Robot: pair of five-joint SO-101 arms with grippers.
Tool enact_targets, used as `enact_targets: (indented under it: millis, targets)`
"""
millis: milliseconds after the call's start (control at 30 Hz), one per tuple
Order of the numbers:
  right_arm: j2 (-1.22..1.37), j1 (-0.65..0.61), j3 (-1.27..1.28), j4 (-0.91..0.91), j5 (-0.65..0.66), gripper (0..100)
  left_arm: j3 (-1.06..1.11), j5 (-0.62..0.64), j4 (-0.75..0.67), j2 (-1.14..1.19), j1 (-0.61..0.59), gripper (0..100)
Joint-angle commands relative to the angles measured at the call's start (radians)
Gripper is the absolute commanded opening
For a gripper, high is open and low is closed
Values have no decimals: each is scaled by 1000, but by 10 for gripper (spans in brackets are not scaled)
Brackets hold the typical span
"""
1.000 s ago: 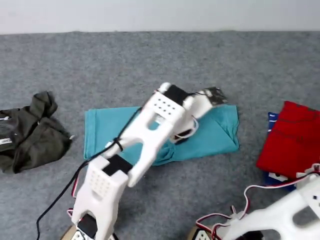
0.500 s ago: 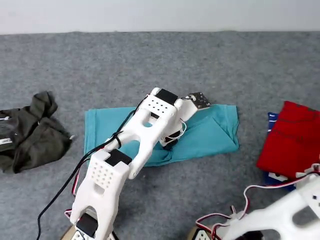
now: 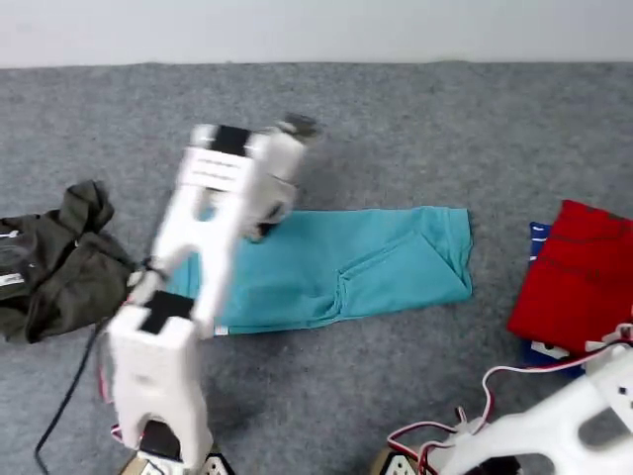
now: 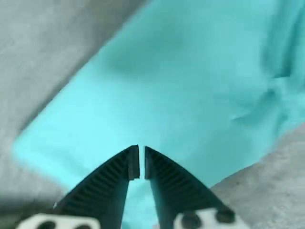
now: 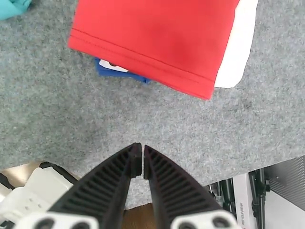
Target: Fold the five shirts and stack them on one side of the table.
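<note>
A teal shirt (image 3: 346,262) lies spread in a long strip across the middle of the table, with a crease near its centre. My left arm stands over its left end, and its gripper (image 3: 297,127) is raised toward the back. In the left wrist view the left gripper (image 4: 137,153) is shut and holds nothing, with the teal shirt (image 4: 190,76) below it. A folded red shirt (image 3: 579,275) tops a stack on blue (image 5: 119,69) and white (image 5: 238,47) ones at the right edge. My right gripper (image 5: 137,151) is shut and hovers over bare table near that stack.
A crumpled dark olive shirt (image 3: 59,262) lies at the left edge. The grey felt table (image 3: 415,129) runs to a pale wall at the back. My right arm's white body (image 3: 554,426) sits at the front right corner.
My left arm has swung from the teal shirt's right half to the left and back, rising off the cloth. The right arm has kept still.
</note>
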Motion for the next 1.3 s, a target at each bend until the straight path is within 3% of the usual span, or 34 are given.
enact_targets:
  millis: [0, 167, 333, 1267]
  targets:
    - [-22, 10, -5, 39, 8, 11, 47, 37, 28, -132, -175, 131]
    - [-22, 10, -5, 39, 8, 12, 102, 34, 2, -158, -345, 170]
    - [-22, 10, -3, 41, 6, 11, 179, 0, -68, -106, -393, 188]
    - [-22, 33, 55, 38, 9, 13, 217, -6, -216, 138, -301, 189]
